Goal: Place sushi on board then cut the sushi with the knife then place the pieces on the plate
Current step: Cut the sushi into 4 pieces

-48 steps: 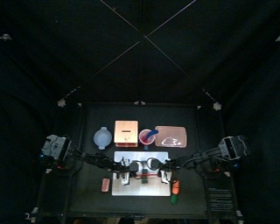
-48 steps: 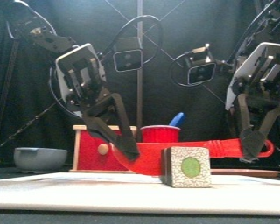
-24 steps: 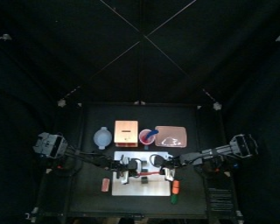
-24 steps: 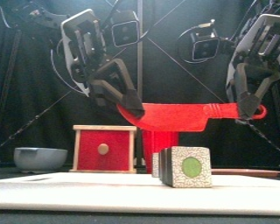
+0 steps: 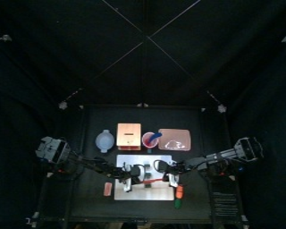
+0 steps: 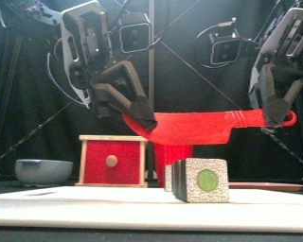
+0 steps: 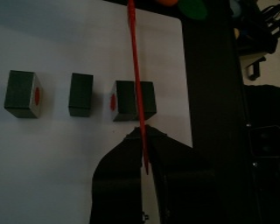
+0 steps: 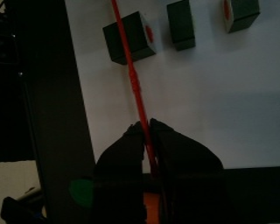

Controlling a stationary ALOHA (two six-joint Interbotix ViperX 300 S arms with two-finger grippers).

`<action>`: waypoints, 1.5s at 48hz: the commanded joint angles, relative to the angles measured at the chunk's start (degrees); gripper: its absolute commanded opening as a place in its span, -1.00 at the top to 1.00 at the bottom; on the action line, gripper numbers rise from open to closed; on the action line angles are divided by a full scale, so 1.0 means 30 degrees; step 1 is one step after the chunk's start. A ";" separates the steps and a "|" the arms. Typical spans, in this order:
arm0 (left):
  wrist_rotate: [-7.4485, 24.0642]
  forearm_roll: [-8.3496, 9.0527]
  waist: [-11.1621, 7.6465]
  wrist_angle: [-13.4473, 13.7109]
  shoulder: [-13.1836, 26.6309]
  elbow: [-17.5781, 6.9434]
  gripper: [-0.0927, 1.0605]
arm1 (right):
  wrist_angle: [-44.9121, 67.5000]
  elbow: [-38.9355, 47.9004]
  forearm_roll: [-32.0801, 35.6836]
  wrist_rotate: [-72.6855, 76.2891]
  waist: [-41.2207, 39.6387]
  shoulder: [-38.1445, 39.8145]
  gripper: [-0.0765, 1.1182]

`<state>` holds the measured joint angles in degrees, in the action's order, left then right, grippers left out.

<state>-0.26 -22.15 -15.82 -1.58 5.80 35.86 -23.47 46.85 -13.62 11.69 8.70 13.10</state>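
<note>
1 white cutting board (image 5: 146,195) on the black, curtained table (image 5: 199,213) holds 3 sushi pieces (image 7: 80,94); left gripper (image 7: 145,131) and right gripper (image 8: 145,128) clamp 1 red knife (image 6: 192,124).

Three dark green sushi pieces (image 7: 80,94) spaced on white cutting board (image 7: 60,157); red toy knife (image 6: 192,128) level above; pink plate (image 5: 173,139) behind.

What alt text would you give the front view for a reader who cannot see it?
The left gripper and right gripper hold a red knife level in the air above the sushi pieces on the white board. Behind stand a wooden box with a red drawer front and a blue-grey bowl.
</note>
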 commanded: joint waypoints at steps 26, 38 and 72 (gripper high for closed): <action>0.0059 0.0000 -0.0645 0.0000 0.0352 -0.0439 0.19 | 0.0059 -0.0469 -0.0029 0.0088 0.0264 -0.1113 0.23; 0.0117 0.0146 -0.0527 0.0000 0.0381 -0.0381 0.19 | 0.0059 -0.0527 0.0176 0.0088 0.0205 -0.1113 0.23; 0.0146 0.1289 -0.0352 0.0117 0.0322 -0.0410 0.19 | 0.0293 -0.0615 0.0234 0.0059 0.0176 -0.1201 0.23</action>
<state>0.00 -18.98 -16.35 -1.41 7.65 35.68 -22.85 45.70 -13.01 11.69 9.93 8.70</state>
